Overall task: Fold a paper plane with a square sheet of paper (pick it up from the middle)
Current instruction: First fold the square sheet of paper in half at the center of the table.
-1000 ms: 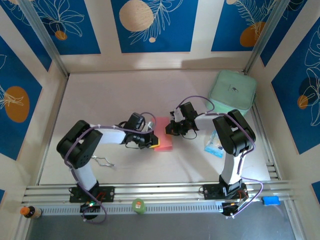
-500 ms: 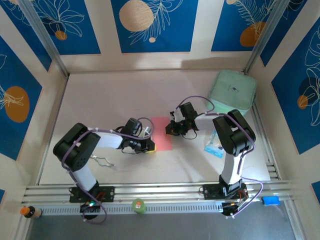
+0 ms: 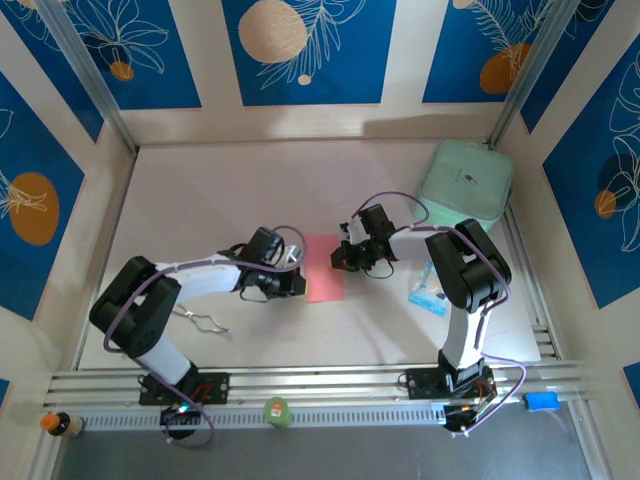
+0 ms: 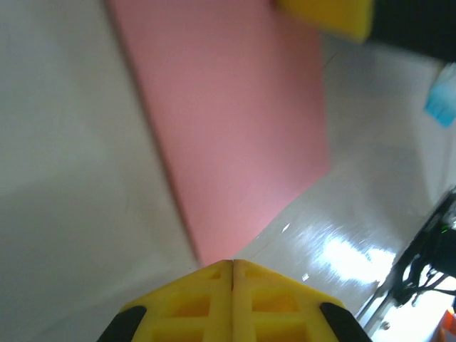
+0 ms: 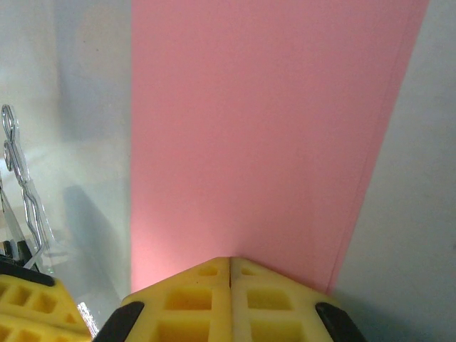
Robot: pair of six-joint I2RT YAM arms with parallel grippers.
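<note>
The square sheet of paper (image 3: 325, 268) lies flat mid-table as a narrow pink rectangle, its long sides running away from the arms. My left gripper (image 3: 298, 283) is shut and empty just off the sheet's lower left corner; in the left wrist view its tips (image 4: 232, 263) sit at the corner of the paper (image 4: 235, 121). My right gripper (image 3: 343, 258) is shut, its tips (image 5: 230, 260) over the right edge of the paper (image 5: 263, 135). I cannot tell whether it presses on the sheet.
A mint-green case (image 3: 465, 183) lies at the back right. A small blue-and-white packet (image 3: 430, 290) sits beside the right arm. A wire clip (image 3: 205, 322) lies near the left arm's base. Walls close in the table on three sides.
My left gripper has slid left off the sheet's left edge and its arm has swung left. The sheet now lies flat. The right arm has stayed put.
</note>
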